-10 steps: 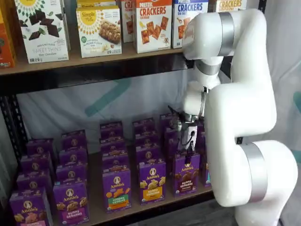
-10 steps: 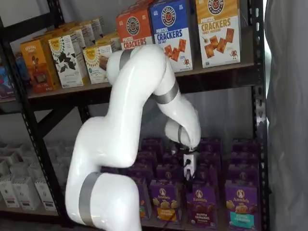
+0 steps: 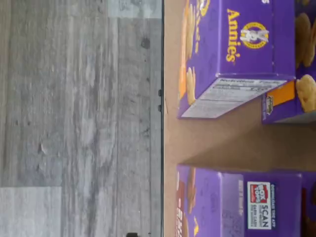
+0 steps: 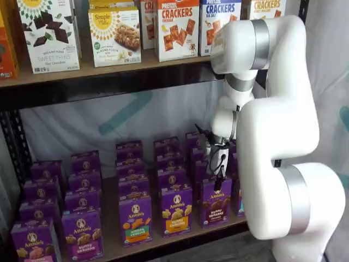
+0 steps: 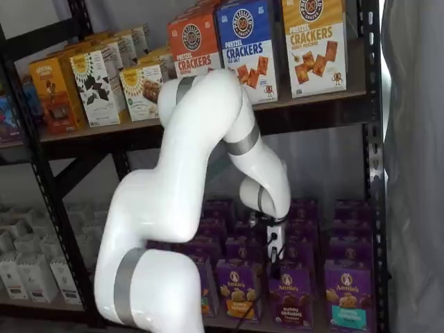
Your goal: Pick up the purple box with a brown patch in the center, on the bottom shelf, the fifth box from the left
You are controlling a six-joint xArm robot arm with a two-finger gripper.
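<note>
Rack first: the bottom shelf (image 4: pixel 112 245) holds purple cartons in files, faces out, so each front one is reachable. We see the arm (image 5: pixel 187 208) folded down, wrist vertical. The gripper (image 4: pixel 218 183) hangs just above the purple box (image 4: pixel 216 203), front row, right end; its fingers' spacing we cannot tell.

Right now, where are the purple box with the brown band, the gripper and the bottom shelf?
purple box (image 4: pixel 216 203): a shelf view, on its front face above the brown band.
gripper (image 4: pixel 218 184): a shelf view, at the black fingertips.
bottom shelf (image 4: pixel 112 243): a shelf view, on bare board between front boxes.
</note>
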